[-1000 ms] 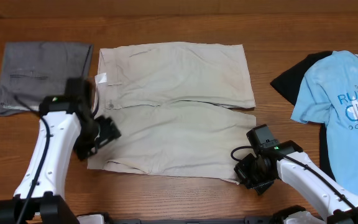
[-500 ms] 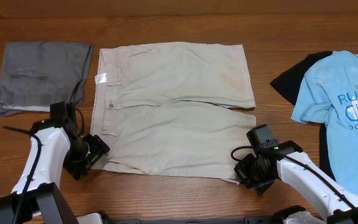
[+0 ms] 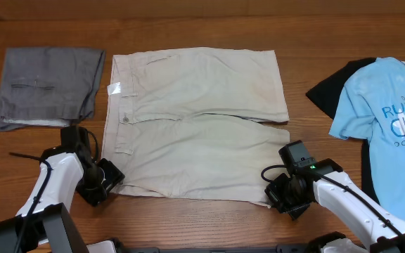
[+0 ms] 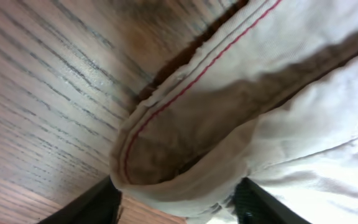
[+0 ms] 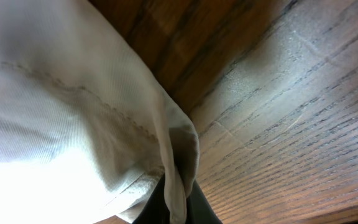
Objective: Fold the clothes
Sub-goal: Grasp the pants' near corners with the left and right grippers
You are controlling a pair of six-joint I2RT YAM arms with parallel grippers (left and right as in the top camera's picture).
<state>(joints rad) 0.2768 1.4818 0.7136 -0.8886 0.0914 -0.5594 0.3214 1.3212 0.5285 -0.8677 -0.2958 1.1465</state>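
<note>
Starting far left: grey trousers [image 3: 48, 88], folded flat towards the back of the wooden table [image 3: 202, 28], just beside the waistband end of the khaki trousers [image 3: 195, 126]. Down in front of them, left gripper [image 3: 110, 177], right at the near left corner of the khaki trousers and apart from the grey pair. From the left wrist camera: fingers [image 4: 98, 205] spread wide, one on each side of the waistband corner, not closed on it. Red stitching along that edge. Bare wood to the left and in front, room to move there.

On to the middle: khaki trousers spread flat, waistband to the left, legs pointing right, one leg behind the other, a narrow dark gap between them towards the hems. White tag [image 3: 116, 88] by the waistband, print too small to read. Button [image 3: 126, 119] a little nearer the front.

Near right corner now: right gripper [image 3: 278, 195] clamped tight on the hem corner of the near leg, cloth pinched between the pads [image 5: 201, 214] in the right wrist camera, bare wood close beside it.

Further right, a stretch of open wood, then a black garment [image 3: 325, 91] under a light blue T-shirt [image 3: 385, 105], both running off the right edge. Readable on the shirt: "DELTA", "RUN", "CHI", "OCTOBER", the rest cut off.
</note>
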